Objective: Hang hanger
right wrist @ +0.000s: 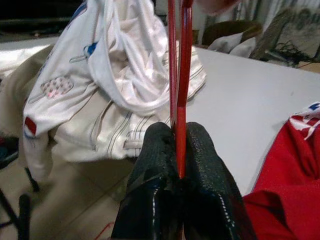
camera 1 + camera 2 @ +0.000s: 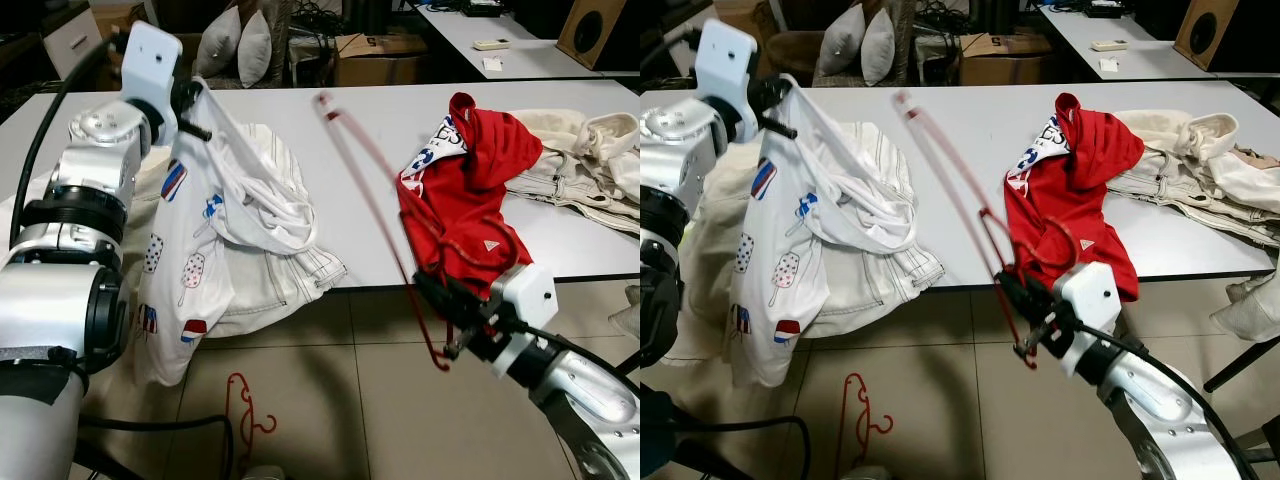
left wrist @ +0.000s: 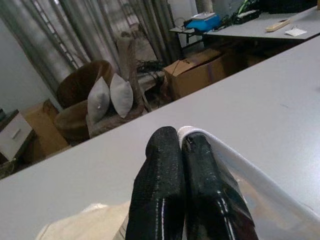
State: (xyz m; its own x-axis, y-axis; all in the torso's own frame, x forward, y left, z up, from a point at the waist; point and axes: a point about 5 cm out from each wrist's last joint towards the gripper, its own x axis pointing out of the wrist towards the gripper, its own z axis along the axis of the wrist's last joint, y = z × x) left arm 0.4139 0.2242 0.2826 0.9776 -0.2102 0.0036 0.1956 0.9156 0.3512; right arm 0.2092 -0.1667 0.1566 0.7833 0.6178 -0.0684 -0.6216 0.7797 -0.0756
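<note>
My right gripper [image 2: 443, 300] is shut on a red hanger [image 2: 365, 165], low at the front of the white table [image 2: 370, 110]; the hanger slants up and left over the tabletop. In the right wrist view the red hanger [image 1: 179, 75] runs straight out between my shut fingers [image 1: 160, 150]. My left gripper [image 2: 200, 112] is raised at the left, shut on the neck of a white T-shirt [image 2: 190, 250] printed with ice lollies, which hangs down off the table edge. In the left wrist view my fingers [image 3: 170, 165] pinch the shirt's white hem [image 3: 235, 160].
A red shirt [image 2: 460, 190] lies on the table's right, cream garments [image 2: 580, 160] behind it and more cream cloth [image 2: 290, 270] under the white shirt. Another red hanger [image 2: 245, 410] lies on the tiled floor. Cushions [image 2: 240, 45] and a cardboard box [image 2: 375, 55] stand beyond the table.
</note>
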